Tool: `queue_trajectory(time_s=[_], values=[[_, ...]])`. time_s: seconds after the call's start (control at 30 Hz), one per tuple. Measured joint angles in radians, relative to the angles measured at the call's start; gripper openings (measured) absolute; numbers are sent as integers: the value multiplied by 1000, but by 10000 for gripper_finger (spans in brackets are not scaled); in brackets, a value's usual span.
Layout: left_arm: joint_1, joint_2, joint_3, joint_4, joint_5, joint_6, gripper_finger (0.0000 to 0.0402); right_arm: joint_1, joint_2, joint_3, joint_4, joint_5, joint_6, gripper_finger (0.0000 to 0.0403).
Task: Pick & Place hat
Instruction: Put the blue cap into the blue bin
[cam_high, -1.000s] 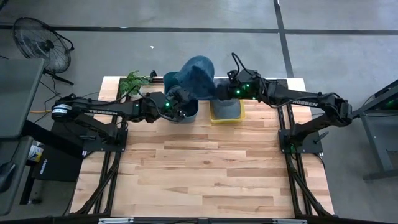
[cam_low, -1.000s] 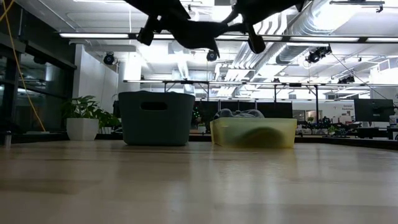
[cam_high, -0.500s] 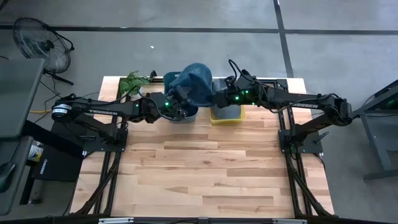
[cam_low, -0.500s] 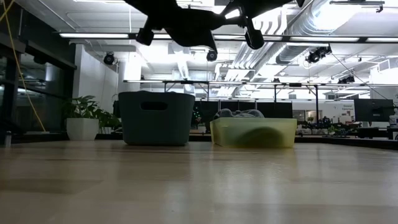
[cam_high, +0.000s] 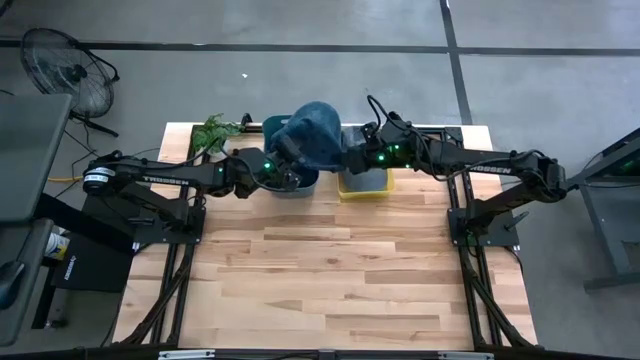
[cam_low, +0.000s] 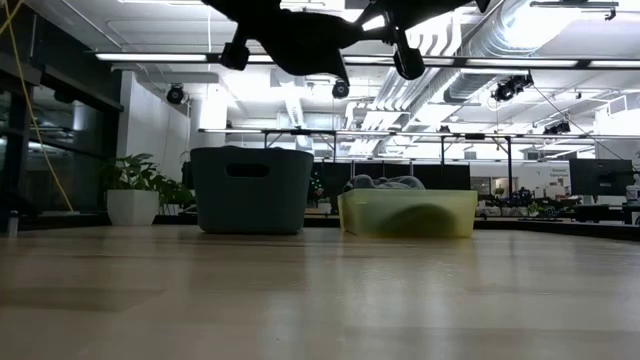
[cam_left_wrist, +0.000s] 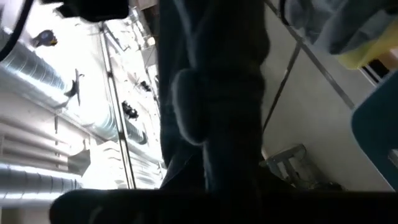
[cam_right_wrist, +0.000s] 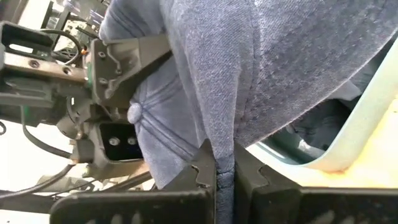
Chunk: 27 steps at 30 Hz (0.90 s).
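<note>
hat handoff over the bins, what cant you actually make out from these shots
- Inside of the dark bin: in the high view, the blue hat and the left gripper cover it.
- Contents of the yellow bin: the low view shows only grey shapes at its rim; in the high view, the right gripper overlaps it.
- Left gripper's hold: in the left wrist view, dark fabric fills the middle of the frame.
- Hat in the low view: a silhouette cut off by the top edge.

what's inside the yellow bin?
The yellow bin holds grey-blue fabric heaped above its rim, likely more hats. A dark shape shows through the wall; nothing clearer.
</note>
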<state>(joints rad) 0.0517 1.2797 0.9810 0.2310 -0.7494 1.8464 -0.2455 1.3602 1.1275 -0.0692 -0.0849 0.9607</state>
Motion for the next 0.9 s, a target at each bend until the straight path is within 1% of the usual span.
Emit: queue_trajectory(time_s=[0.1,0.3,0.5,0.7,0.9], values=[[0,0,9,16,1,-39,2,-1,0,0,3,0,-2,25],[0,0,51,15,-12,-59,1,-1,-2,0,44,-2,-84,80],[0,-1,72,3,-37,-76,1,-13,-38,0,8,7,-212,119],[0,-1,72,-26,-57,-125,0,-50,-105,0,-53,13,-380,140],[0,-1,72,-24,-81,-147,0,-67,-184,0,-84,100,-591,150]])
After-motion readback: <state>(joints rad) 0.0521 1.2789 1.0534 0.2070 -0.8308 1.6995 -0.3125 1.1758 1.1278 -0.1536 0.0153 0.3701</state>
